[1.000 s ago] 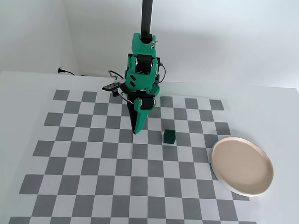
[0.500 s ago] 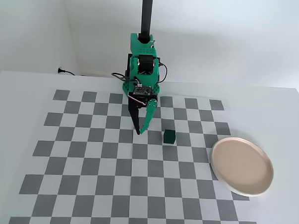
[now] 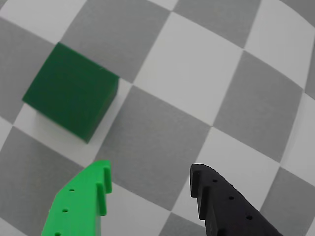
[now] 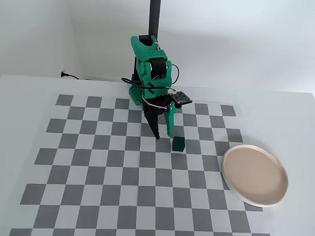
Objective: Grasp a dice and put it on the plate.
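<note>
The dice (image 3: 71,91) is a plain dark green cube on the checkerboard, at upper left in the wrist view. In the fixed view the dice (image 4: 178,144) sits just right of and below my fingertips. My gripper (image 3: 150,177) is open and empty, with a bright green finger (image 3: 83,201) on the left and a black finger (image 3: 221,201) on the right; the dice lies ahead and left of the gap, not between the fingers. In the fixed view my gripper (image 4: 164,135) hangs just above the board. The beige-pink plate (image 4: 255,174) lies at the right.
The grey and white checkerboard mat (image 4: 93,162) covers the white table. The green arm base (image 4: 140,94) and a black post (image 4: 154,13) stand at the back. A cable plug (image 4: 65,75) lies at the back left.
</note>
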Robot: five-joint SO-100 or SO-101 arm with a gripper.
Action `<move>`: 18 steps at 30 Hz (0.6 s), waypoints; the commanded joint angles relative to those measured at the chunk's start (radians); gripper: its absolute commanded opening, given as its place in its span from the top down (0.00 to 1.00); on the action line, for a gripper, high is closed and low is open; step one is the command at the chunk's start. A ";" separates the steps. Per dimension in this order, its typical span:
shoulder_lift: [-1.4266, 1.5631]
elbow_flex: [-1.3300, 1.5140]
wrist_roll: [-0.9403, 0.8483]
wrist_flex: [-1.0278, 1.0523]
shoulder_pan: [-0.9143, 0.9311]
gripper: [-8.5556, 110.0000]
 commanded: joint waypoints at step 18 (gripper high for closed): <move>-0.083 -0.103 0.143 -0.173 -0.160 0.69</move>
